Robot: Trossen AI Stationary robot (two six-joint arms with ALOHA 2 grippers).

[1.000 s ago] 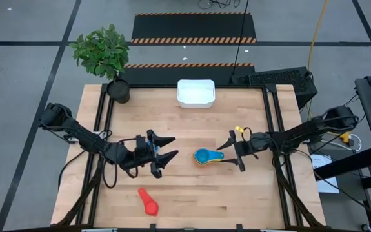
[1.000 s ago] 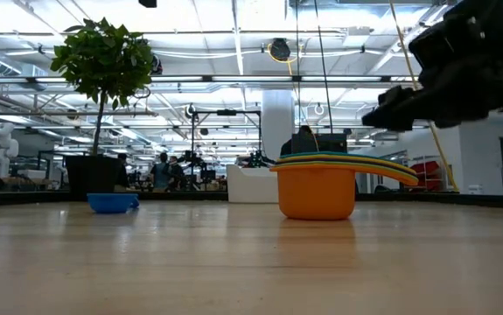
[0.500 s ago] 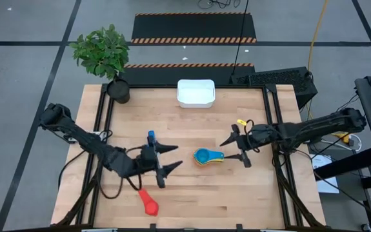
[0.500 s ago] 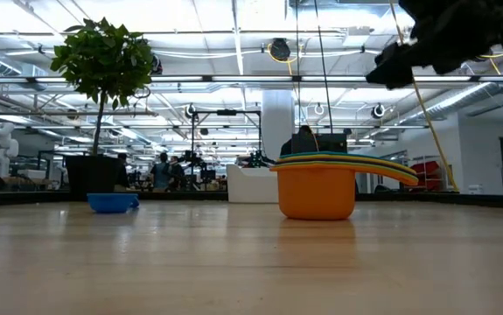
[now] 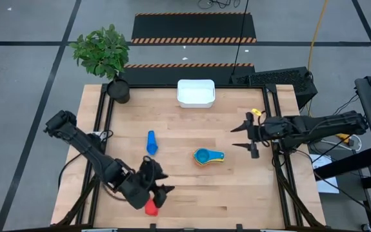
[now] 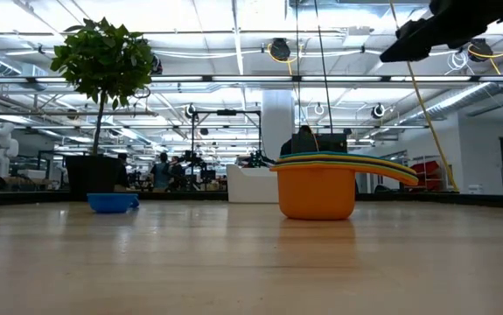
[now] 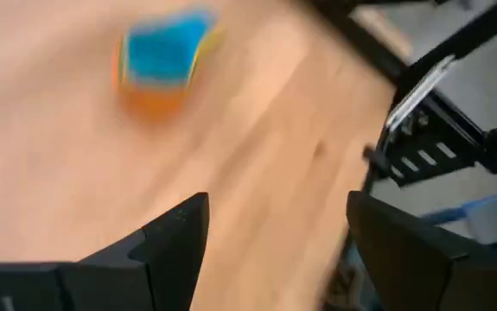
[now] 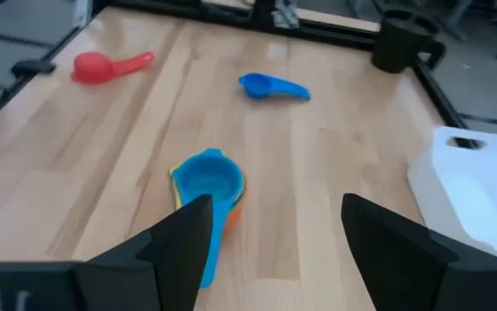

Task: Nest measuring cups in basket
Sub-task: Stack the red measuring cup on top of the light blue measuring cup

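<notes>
At table centre sit nested measuring cups (image 5: 205,156), outside the basket (image 5: 195,93); both arms' fingers apart.

The desk (image 5: 237,193) centre holds one obstacle, the nested cup stack (image 5: 204,156). The blue cup (image 5: 151,143) lies well apart on its left, with open wood between. The basket (image 5: 195,93) sits at the far edge, the plant pot (image 5: 119,91) at the far-left corner. The left tool (image 5: 157,191) covers the red cup (image 5: 151,207).
</notes>
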